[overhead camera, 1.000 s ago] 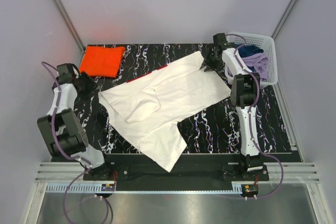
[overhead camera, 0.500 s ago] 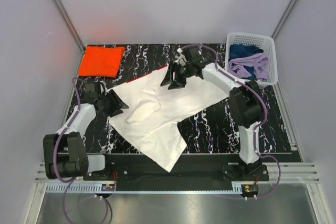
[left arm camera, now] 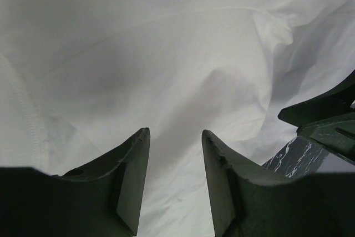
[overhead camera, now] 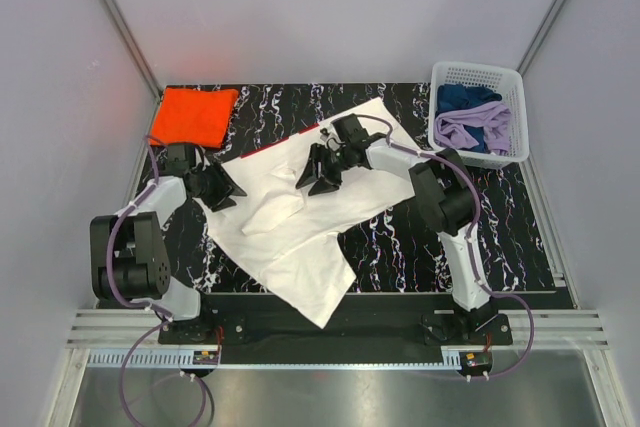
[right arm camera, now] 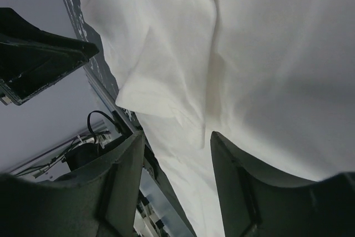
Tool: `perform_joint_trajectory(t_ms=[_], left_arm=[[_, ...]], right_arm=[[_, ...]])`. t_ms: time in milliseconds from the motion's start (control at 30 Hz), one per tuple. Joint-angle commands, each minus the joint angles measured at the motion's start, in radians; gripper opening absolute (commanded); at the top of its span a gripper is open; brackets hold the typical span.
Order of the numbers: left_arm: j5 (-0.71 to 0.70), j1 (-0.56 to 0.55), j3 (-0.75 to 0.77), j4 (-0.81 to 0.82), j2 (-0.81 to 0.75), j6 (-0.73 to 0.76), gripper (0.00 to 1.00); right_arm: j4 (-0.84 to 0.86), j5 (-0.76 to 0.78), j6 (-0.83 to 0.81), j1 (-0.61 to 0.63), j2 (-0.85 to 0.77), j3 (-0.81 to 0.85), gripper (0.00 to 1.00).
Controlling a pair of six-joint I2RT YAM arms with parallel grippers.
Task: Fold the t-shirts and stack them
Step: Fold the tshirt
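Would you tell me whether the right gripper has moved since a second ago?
Yes. The right gripper has swung leftward, away from the basket, and now hangs over the middle of the white t-shirt.

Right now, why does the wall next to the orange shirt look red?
Top view: the bright orange shirt tints the grey wall beside it reddish. Left wrist view: a soft grey shadow lies on the white shirt. Right wrist view: its folds and the flat cloth at the right look shaded.

One white t-shirt (overhead camera: 300, 262), one orange t-shirt (overhead camera: 193, 115), one basket (overhead camera: 476, 71), one table (overhead camera: 420, 237).
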Motion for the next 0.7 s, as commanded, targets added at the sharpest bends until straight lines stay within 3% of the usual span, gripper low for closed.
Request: perform_joint_trajectory(t_ms=[0,400,667], left_arm=[[0.005,0.011,0.043,0.029,0.033,-0.005,0.47],[-0.015,0.041,0.065,0.027,0.089,0.005,0.47],[-0.014,0.052,0.071,0.026,0.111,0.032,0.47]], right_arm=[[0.052,-0.034,0.021,0.025,0.033,0.006,0.58],[0.087,-0.061,0.047,0.06,0.086,0.02,0.51],[0.262,-0.163,0.29,0.065,0.011,-0.032,0.37]])
